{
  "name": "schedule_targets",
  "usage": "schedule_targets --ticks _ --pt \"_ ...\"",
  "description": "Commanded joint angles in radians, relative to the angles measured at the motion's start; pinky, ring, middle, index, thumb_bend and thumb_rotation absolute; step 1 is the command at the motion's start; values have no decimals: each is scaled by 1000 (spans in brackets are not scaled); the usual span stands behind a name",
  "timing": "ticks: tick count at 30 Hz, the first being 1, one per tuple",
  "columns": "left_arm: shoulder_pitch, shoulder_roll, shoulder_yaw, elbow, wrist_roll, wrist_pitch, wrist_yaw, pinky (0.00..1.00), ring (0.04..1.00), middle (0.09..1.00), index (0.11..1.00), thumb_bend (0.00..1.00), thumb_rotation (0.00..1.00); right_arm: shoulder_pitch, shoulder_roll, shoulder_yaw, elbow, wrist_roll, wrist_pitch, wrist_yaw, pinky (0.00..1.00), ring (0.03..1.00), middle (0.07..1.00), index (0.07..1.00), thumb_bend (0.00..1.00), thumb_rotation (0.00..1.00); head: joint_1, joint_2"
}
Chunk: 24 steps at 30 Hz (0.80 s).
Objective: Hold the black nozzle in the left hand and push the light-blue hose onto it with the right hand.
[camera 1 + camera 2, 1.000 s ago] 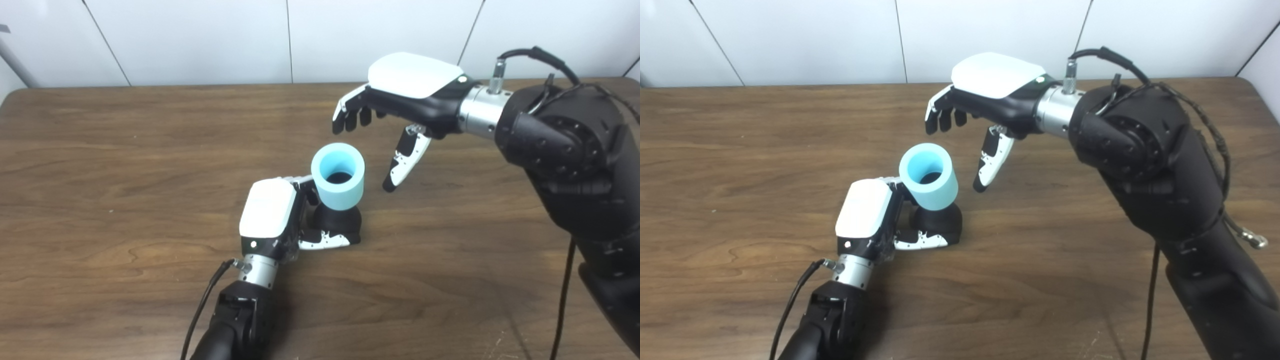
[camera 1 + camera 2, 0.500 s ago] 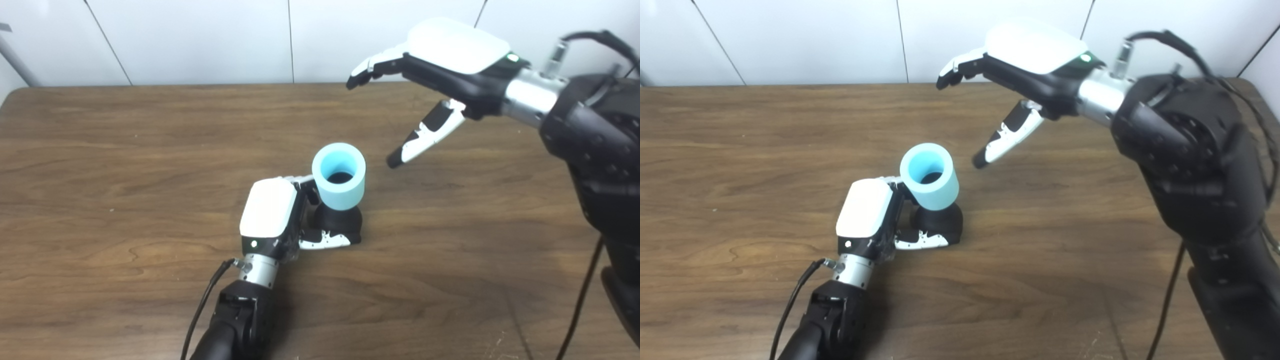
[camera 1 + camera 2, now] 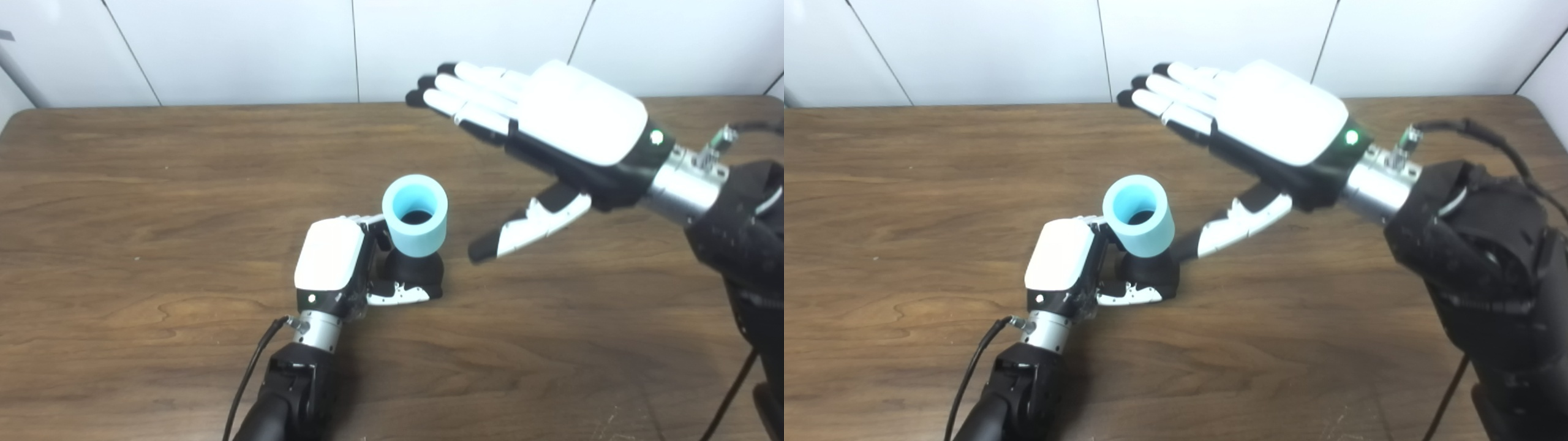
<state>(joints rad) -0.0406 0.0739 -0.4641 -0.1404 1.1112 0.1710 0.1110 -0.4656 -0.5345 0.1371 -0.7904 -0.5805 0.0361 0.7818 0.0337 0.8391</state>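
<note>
The left hand point(image 3: 334, 263) is closed around the black nozzle point(image 3: 414, 274) on the worktop point(image 3: 153, 184), the light-blue hose point(image 3: 416, 214) already seated on top. The right hand point(image 3: 569, 135) hovers beside it, fingers spread, empty. The hose looks light and slightly pliable; its outer wall would be the place to grip.

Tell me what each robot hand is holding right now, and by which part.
Left robot hand grips the black nozzle by its base, light-blue hose on top. Right robot hand holds nothing, fingers spread.

Bright, even overhead light; soft shadows on the table point(image 3: 153, 202); slightly soft focus, no glare.
</note>
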Motion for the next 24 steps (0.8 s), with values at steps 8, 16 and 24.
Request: schedule_targets --ticks 8,16,24 --pt "3 23 0 56 9 9 -11 600 541 488 484 526 0 41 14 -15 -33 -3 -94 -72 1000 1000 1000 1000 623 1000 1 0" --pt "-2 25 -4 55 12 13 -15 607 542 490 483 526 0 102 16 21 -55 -7 -131 -44 1000 1000 1000 999 646 1000 -1 0" --pt "0 23 -6 52 10 17 -23 607 541 488 484 526 0 137 30 65 -41 -77 -164 -20 1000 1000 1000 993 648 1000 -4 3"
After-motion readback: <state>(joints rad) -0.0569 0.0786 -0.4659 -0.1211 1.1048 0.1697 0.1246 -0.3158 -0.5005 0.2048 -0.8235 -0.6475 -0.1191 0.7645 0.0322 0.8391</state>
